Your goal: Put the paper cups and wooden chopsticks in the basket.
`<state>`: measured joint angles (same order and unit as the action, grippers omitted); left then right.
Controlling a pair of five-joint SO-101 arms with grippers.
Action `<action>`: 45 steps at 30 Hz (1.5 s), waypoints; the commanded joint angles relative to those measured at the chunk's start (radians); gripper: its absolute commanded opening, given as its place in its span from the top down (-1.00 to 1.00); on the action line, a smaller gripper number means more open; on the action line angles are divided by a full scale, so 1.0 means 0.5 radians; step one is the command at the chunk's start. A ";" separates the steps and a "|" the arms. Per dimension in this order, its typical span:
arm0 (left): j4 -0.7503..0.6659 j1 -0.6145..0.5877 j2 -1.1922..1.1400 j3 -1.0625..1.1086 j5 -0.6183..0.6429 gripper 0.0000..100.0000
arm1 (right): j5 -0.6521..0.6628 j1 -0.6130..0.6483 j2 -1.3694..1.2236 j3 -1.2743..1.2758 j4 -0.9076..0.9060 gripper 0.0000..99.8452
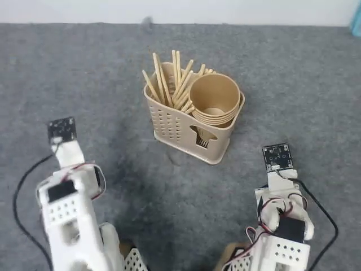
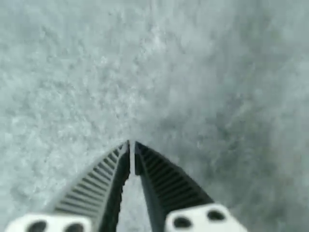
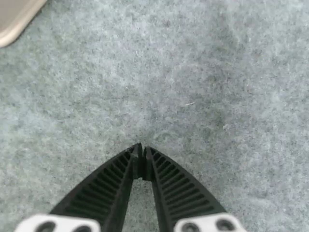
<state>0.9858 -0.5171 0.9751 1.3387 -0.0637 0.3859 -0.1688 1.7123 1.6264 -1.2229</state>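
A beige perforated basket (image 1: 186, 131) stands upright near the middle of the grey felt. Stacked paper cups (image 1: 214, 99) sit in its right half, and several wooden chopsticks (image 1: 172, 79) stand in its left half. The left arm (image 1: 70, 192) is moving at the near left, well apart from the basket. Its gripper (image 2: 131, 145) is shut with nothing in it, over bare felt. The right arm (image 1: 280, 203) rests at the near right. Its gripper (image 3: 142, 147) is also shut on nothing, and a corner of the basket (image 3: 14, 19) shows in the right wrist view.
Grey felt (image 1: 293, 84) covers the table all around the basket. A pale wall strip (image 1: 180, 10) runs along the far edge. Black cables (image 1: 22, 186) trail beside both arm bases.
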 commanded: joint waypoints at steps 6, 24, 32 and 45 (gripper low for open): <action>0.451 0.236 1.117 0.201 -0.015 0.98 | 0.021 -0.002 0.020 -0.034 -0.014 0.99; 0.470 0.647 1.682 0.548 0.037 0.98 | 0.009 0.505 0.020 -0.055 -0.167 0.99; 0.470 0.592 1.682 0.566 0.052 0.98 | 0.006 0.643 0.020 0.095 -0.100 0.99; 0.546 0.875 1.682 0.692 0.049 0.98 | -0.157 0.615 0.020 0.092 -0.094 0.99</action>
<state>1.2666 -0.1212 1.8021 1.6886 -0.0468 0.3721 0.1887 1.7108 1.6678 -1.2750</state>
